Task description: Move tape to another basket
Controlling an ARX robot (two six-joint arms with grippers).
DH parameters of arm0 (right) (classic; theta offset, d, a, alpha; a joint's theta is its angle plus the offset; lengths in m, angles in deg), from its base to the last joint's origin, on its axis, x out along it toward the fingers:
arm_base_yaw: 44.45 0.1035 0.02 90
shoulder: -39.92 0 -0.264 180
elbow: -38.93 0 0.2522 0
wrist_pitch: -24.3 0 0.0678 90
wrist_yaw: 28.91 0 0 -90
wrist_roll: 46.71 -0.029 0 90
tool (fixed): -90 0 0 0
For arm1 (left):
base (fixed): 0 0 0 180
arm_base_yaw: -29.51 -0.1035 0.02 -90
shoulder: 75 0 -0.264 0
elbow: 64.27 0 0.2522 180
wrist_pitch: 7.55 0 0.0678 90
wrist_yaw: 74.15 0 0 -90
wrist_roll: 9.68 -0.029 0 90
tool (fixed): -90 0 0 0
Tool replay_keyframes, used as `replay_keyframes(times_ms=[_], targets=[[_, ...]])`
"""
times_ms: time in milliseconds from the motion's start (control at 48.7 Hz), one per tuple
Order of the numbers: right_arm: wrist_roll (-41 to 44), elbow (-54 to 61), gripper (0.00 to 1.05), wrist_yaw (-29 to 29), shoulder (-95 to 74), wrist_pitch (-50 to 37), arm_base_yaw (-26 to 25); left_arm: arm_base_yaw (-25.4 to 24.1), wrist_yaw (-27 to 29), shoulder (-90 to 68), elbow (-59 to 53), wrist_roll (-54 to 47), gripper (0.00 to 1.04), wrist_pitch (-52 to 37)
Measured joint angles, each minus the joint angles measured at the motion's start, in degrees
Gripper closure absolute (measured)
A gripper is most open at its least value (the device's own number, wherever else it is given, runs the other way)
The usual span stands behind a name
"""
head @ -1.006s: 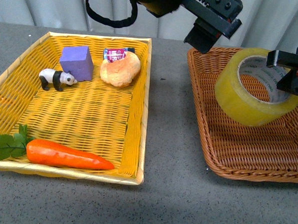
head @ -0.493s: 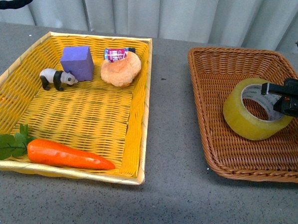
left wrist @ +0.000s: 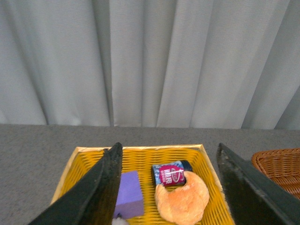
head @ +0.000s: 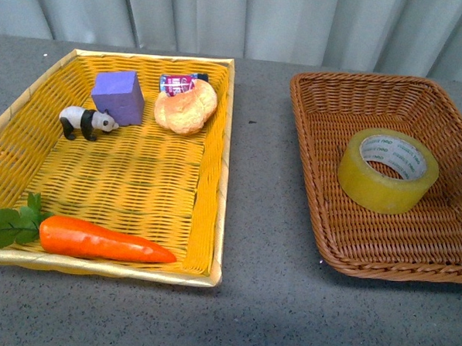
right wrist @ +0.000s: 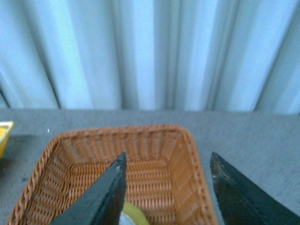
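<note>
The tape [head: 387, 180], a yellowish roll with a white printed core, lies flat inside the brown wicker basket [head: 323, 185] at the right of the front view. Neither gripper shows in the front view. In the right wrist view my right gripper [right wrist: 167, 161] is open and empty, high above the brown basket [right wrist: 154, 145], with a sliver of the tape [right wrist: 133, 216] between its fingers at the frame's lower edge. In the left wrist view my left gripper [left wrist: 168, 152] is open and empty above the yellow basket [left wrist: 140, 151].
The yellow basket [head: 212, 242] at the left holds a purple block [head: 117, 96], a toy panda [head: 86, 121], a bun [head: 186, 107], a small printed can [head: 178, 82] and a carrot [head: 96, 239]. Grey tabletop lies between the baskets. A curtain hangs behind.
The right gripper has let go of the tape and pulled up out of the front view. The tape has dropped and settled flat in the brown basket. The left arm left the view earlier.
</note>
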Motion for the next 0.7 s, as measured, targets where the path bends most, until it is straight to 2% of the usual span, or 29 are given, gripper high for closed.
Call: replay_keyframes(times_ms=[144,205,288,657,698], targets=[[0.5,8.0,0.86,-0.3,9.8,-1.6,-0.2,-3.0,-2.8,8.2,-9.8,-0.5,0.76,-1.8],[0.6,10.3,0.97,-0.1,12.2,-0.9,0.0,-3.8,-3.2,10.1,-12.0,-0.6,0.85,-1.9],[0.7,12.3,1.03,0.0,16.9,3.5,0.0,-4.8,-4.2,13.0,-15.3,-0.7,1.00,-1.9],[0.7,20.7,1.04,-0.2,33.6,10.6,0.0,-7.7,-7.3,25.9,-24.2,-0.8,1.01,2.0],[0.7,21.8,1.04,-0.1,36.5,12.2,0.0,-9.5,-10.2,26.6,-25.8,-0.8,1.01,0.5]])
